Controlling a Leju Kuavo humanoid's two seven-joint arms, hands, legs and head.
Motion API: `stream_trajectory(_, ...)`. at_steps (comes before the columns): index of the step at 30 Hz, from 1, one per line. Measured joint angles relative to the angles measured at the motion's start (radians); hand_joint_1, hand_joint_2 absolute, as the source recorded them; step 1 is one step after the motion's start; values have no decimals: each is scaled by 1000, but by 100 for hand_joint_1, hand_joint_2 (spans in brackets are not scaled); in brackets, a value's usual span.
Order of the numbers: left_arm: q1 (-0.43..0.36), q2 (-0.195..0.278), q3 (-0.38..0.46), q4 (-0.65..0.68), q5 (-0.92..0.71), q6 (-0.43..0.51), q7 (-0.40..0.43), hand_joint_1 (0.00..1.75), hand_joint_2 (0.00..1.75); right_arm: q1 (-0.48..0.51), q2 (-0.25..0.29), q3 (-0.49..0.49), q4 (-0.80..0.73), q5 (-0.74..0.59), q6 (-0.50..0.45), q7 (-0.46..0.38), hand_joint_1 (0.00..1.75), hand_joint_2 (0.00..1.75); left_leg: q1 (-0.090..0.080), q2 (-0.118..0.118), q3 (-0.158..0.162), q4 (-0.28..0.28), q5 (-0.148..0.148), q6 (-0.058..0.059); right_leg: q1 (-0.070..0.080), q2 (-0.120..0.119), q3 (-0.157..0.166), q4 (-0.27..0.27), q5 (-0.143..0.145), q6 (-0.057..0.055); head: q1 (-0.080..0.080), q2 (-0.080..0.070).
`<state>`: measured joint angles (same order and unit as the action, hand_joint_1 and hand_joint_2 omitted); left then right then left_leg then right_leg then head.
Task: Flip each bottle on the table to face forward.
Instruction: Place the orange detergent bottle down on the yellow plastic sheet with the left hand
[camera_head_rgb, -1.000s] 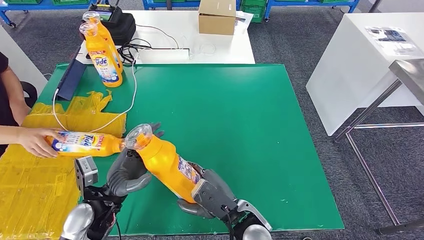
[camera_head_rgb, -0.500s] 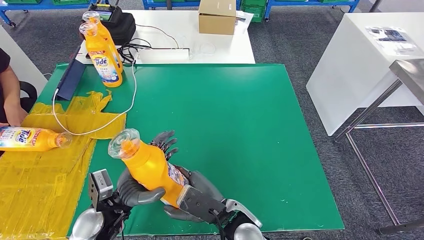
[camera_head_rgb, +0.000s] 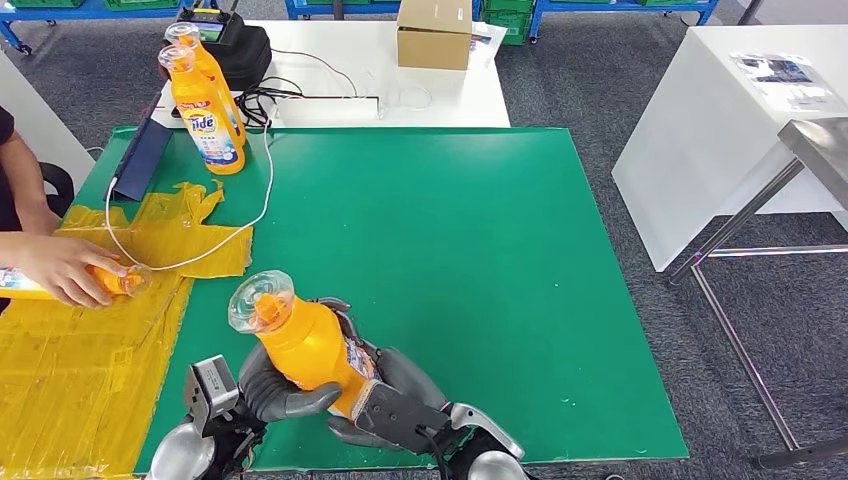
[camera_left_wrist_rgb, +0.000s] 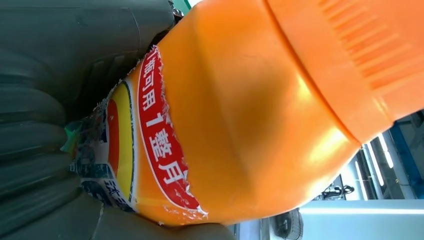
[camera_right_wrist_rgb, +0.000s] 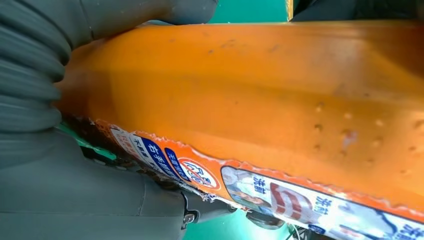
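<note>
You have the orange plastic detergent bottle with its clear cap (camera_head_rgb: 300, 345) lifted off the green-covered counter (camera_head_rgb: 480, 260) at the near edge, cap tilted up and toward the far left; both robot hands are on it, which reads as a two-handed regrip so the body can be turned about its long axis. Your left robot hand (camera_head_rgb: 285, 392) wraps the near-left side of the body, thumb curled across it; your right robot hand (camera_head_rgb: 385, 400) cups the base and lower right side; neither is spread free, both are closed on the bottle. In the left wrist view the red-banded label (camera_left_wrist_rgb: 150, 150) lies against the palm; in the right wrist view the label edge (camera_right_wrist_rgb: 280, 192) runs along the lower flank, so the printed face looks only partly turned outward; I judge the flip unfinished.

Two upright orange bottles (camera_head_rgb: 205, 100) stand at the far left corner with labels showing, probably already dealt with; at the left, a person's hand (camera_head_rgb: 60, 268) holds another orange bottle lying on the yellow plastic sheet (camera_head_rgb: 70, 370), likely taking it away; keep your arms well apart from that hand when you set yours down.
</note>
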<state>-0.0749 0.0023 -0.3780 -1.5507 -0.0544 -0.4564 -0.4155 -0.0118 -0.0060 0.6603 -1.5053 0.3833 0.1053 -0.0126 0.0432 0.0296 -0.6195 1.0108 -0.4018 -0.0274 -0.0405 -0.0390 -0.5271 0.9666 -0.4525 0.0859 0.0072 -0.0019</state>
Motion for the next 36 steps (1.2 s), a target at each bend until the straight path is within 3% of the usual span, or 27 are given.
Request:
stream_trajectory(2, 0, 0, -1, 0, -8, 5, -2, 175, 175, 1, 0, 1, 0, 2, -1, 0, 175, 175, 0, 0, 0, 0, 0, 0, 0, 0, 0, 0, 0, 0, 0, 0)
stream_trajectory(3, 0, 0, -1, 0, -16, 11, -5, 175, 175, 2, -1, 1, 0, 3, -2, 0, 165, 175, 0, 0, 0, 0, 0, 0, 0, 0, 0, 0, 0, 0, 0, 0)
stream_trajectory(6, 1, 0, -3, -4, -89, 59, -30, 175, 175, 9, -1, 0, 0, 11, -9, -2, 34, 175, 0, 0, 0, 0, 0, 0, 0, 0, 0, 0, 0, 0, 0, 0)
stream_trajectory(7, 1, 0, -6, -6, -139, 92, -43, 175, 175, 11, -1, 0, 0, 14, -12, -3, 0, 175, 0, 0, 0, 0, 0, 0, 0, 0, -1, 0, 0, 0, 0, 0)
stream_trajectory(12, -8, 0, -27, -8, -466, 317, -78, 175, 175, 9, 4, -5, -1, 29, -21, -3, 0, 175, 0, 0, 0, 0, 0, 0, 0, 0, -10, 0, 0, 0, 0, 0)
stream_trajectory(15, -29, 6, -21, 2, -558, 394, -76, 175, 175, 13, 4, -9, -6, 29, -21, -3, 0, 175, 0, 1, 0, 0, -1, 0, 0, 0, -11, 0, 0, 0, 0, 0)
stream_trajectory(22, -143, 75, 1, 149, -1026, 715, 16, 175, 175, 27, -7, -8, -27, 23, -33, -25, 0, 175, 0, 1, -1, 0, 1, 0, 0, 0, -2, 1, 1, -1, 0, 0)
stream_trajectory(29, -343, 177, 24, 425, -1384, 760, 214, 175, 175, -5, -33, 11, -91, 7, -17, -19, 0, 175, 0, 1, 0, 0, 2, 0, 0, 1, -2, 1, 3, -3, 0, 0)
stream_trajectory(36, -457, 228, 32, 705, -1446, 761, 272, 175, 175, -18, -51, 39, -94, -3, -15, -21, 0, 175, 0, 1, -1, 0, 3, 0, 0, 0, -2, 2, 3, -3, 0, 0)
